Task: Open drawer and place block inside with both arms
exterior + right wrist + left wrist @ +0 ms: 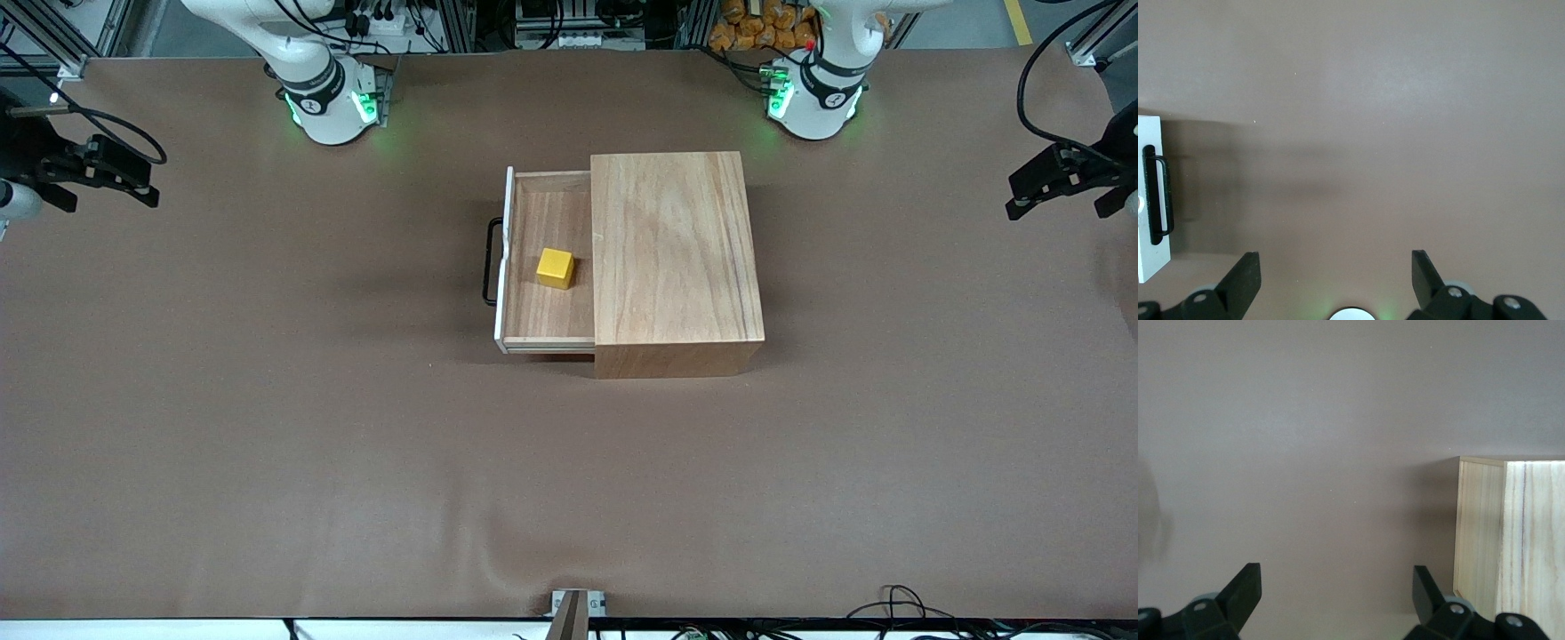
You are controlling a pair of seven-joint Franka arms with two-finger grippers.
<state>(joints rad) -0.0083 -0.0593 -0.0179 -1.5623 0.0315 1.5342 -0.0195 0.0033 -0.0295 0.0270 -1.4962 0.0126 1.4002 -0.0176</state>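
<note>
Brown table (267,400): yellow block (555,268) in open light-wood drawer (544,311).

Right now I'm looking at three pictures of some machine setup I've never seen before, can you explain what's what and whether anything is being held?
These are two robot arms bolted at one edge of a brown table. The big picture looks down from a high camera facing them. The other two come from cameras on each arm's wrist, looking past its own black fingers at the table.

In the middle sits a wooden box with its drawer pulled out toward the right arm's end of the table. A small yellow block lies inside the drawer.

Nothing is held. The left gripper and the right gripper are both open and empty, each parked out over its own end of the table, away from the box.
</note>
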